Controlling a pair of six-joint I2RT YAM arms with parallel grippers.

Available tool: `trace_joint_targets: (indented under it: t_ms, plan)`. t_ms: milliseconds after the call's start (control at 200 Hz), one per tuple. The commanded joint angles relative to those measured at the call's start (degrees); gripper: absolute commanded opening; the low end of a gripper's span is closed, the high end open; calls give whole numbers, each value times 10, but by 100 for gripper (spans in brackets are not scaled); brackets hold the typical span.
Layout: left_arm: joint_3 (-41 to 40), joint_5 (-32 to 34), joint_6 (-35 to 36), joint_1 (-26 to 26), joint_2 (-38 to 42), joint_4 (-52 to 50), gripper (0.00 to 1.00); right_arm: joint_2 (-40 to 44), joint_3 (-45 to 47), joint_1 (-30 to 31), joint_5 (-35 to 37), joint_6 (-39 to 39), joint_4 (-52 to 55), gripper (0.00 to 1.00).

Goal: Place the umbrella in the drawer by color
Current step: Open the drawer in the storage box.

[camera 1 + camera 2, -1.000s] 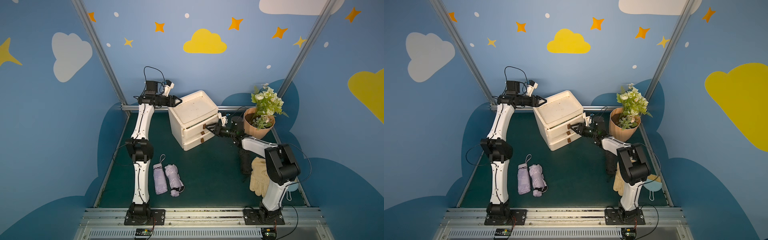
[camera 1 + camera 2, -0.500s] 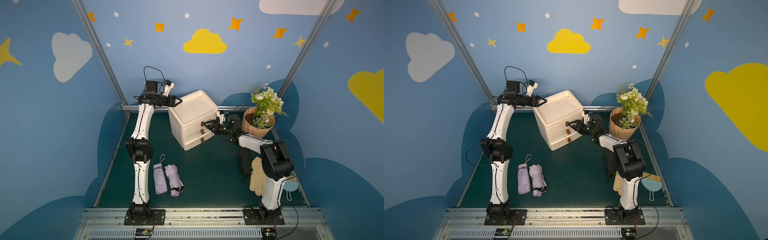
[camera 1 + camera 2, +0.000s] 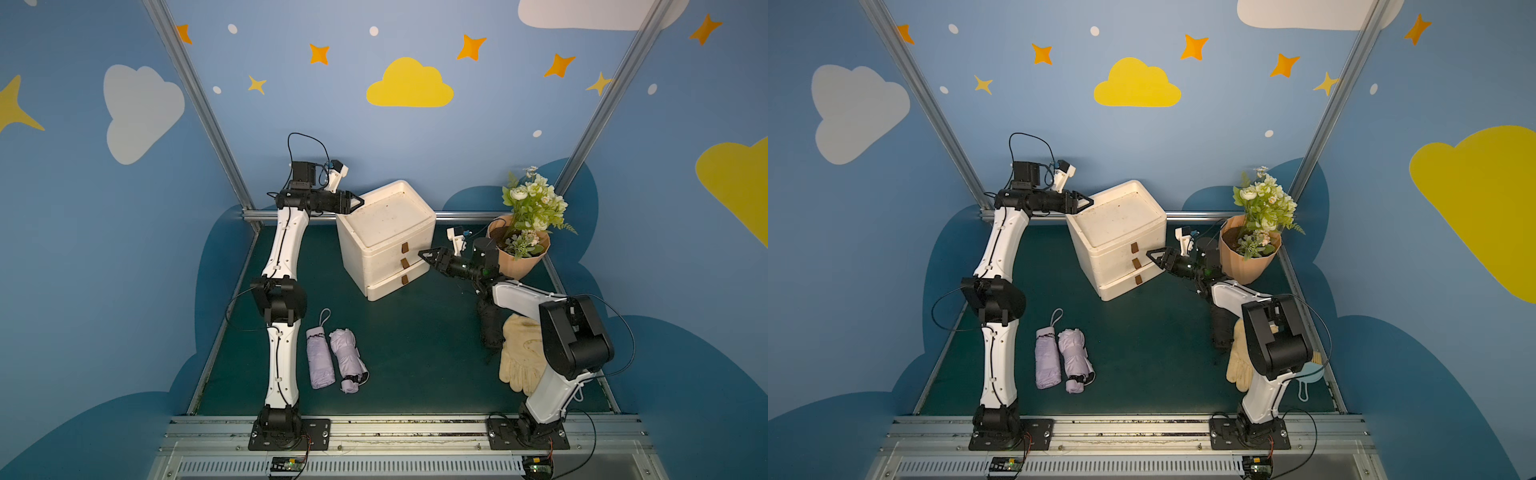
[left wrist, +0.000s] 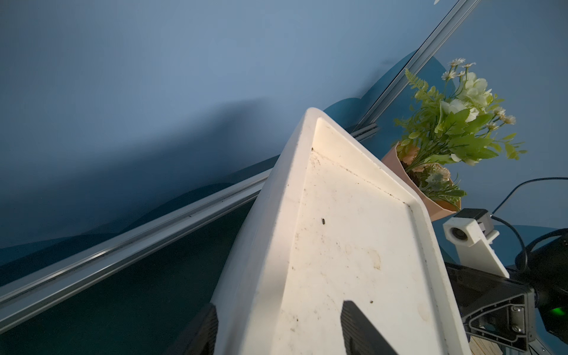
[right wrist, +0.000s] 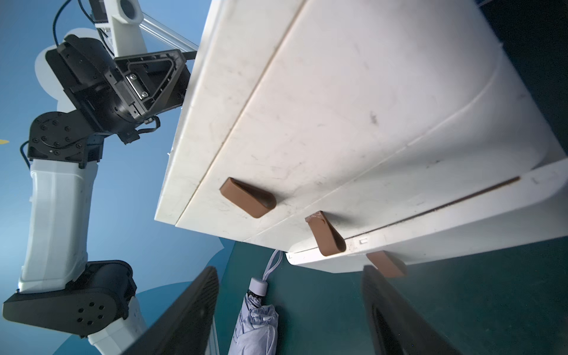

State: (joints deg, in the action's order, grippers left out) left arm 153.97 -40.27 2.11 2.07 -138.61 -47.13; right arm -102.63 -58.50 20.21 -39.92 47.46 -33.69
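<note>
We find the widest free room on the green mat (image 3: 415, 336), between the black umbrella and the lilac umbrellas (image 3: 320, 359). The chest blocks the back middle, and the left gripper (image 3: 359, 202) sits at its rear corner. The right gripper (image 3: 423, 254), jaws spread, hangs just clear of the brown handles (image 5: 247, 198) (the right wrist view shows the gap). The flower pot (image 3: 521, 262) stands close behind it. Gloves (image 3: 519, 353) and a black umbrella (image 3: 489, 328) crowd the mat under the right arm (image 3: 523, 297).
</note>
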Motion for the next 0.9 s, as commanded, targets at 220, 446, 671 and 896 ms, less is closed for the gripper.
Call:
trace_joint_targets:
  t_ms: [220,446,671,896]
  plan:
    - [9,-15,4,17,-2,-26,66,-115,-23,14,-42,98,-134,66]
    - [7,-4,14,19,0,-36,66,-159,-67,31,-43,122,-154,62]
    - [6,-1,17,19,-1,-38,66,-179,-93,40,-39,138,-160,55]
    - [6,3,18,20,-3,-36,66,-167,-79,41,-37,137,-163,38]
